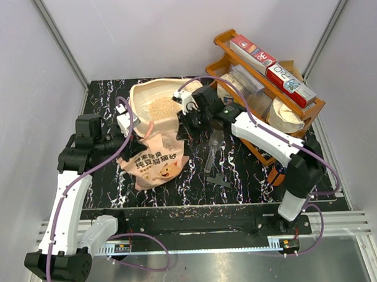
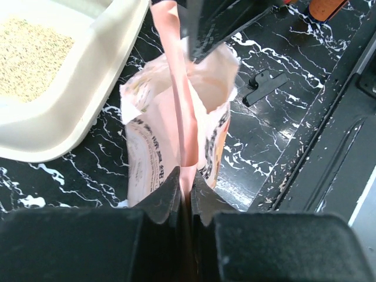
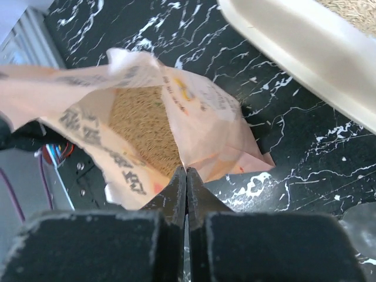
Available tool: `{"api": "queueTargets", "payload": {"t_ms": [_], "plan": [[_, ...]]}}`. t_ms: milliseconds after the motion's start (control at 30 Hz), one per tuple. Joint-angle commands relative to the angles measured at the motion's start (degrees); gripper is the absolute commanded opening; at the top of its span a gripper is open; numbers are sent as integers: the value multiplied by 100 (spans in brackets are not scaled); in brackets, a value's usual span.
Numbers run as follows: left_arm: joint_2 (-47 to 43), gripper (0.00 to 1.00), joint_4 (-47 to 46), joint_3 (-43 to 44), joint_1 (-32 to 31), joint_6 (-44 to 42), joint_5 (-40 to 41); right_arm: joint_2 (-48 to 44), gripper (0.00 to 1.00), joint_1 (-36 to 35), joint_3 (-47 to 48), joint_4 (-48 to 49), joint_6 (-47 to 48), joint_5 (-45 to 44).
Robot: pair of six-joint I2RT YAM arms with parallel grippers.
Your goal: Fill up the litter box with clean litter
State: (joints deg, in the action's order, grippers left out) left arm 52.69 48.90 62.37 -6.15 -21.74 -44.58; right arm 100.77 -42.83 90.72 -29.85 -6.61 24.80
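Observation:
The cream litter box lies at the back of the table with a pile of clean litter in it. In front of it stands the pink printed bag, its mouth held apart. My left gripper is shut on a pink strip of the bag's rim. My right gripper is shut on the opposite rim of the bag. More tan litter shows inside the bag. The litter box's wall is just behind the bag, and its wall also crosses the right wrist view's top right.
A brown wooden rack with boxes stands at the back right. A black clip and a grey tool lie on the black marbled table right of the bag. An orange object sits by the right arm.

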Motion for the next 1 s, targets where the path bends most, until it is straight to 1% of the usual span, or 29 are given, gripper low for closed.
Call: {"api": "queueTargets", "payload": {"t_ms": [0,200,233,300,333,400,433,500,533,567,600,633,667,733,967], "plan": [[-171,0,-654,522,-35,-691,-218,-769,0,2,-308,251,625,973],[-136,0,-803,259,-35,-780,-314,-673,1,292,-844,505,539,1334],[-127,0,-838,241,-44,-745,-358,-664,7,432,-906,637,390,1430],[-101,0,-961,171,-35,-604,-367,-673,26,599,-977,708,301,1589],[-92,0,-997,153,-53,-543,-359,-742,42,766,-986,726,292,1825],[-101,0,-1102,144,-61,-358,-359,-883,50,960,-1064,761,327,2081],[-101,0,-1111,144,-70,-323,-359,-1093,55,1039,-1134,787,493,2360],[-92,0,-1137,144,-79,-244,-350,-1357,59,1128,-1467,822,878,2564],[-92,0,-1138,144,-79,-243,-341,-1654,60,1128,-1634,857,1351,2661],[-101,0,-1138,135,-79,-217,-332,-1796,64,1128,-1819,919,1573,2732],[-109,0,-1129,118,-79,-200,-332,-1911,65,1128,-2160,980,1758,2828],[-118,0,-1137,100,-79,-182,-332,-2069,67,1128,-2303,1076,2090,2855],[-136,0,-1138,91,-79,-130,-332,-2088,68,1110,-2417,1103,2224,2873],[-153,0,-1138,39,-79,-77,-332,-2053,69,1075,-2594,1243,2383,2820],[-189,0,-1173,-49,-88,64,-306,-1746,72,750,-2735,2114,2313,2399]]}}
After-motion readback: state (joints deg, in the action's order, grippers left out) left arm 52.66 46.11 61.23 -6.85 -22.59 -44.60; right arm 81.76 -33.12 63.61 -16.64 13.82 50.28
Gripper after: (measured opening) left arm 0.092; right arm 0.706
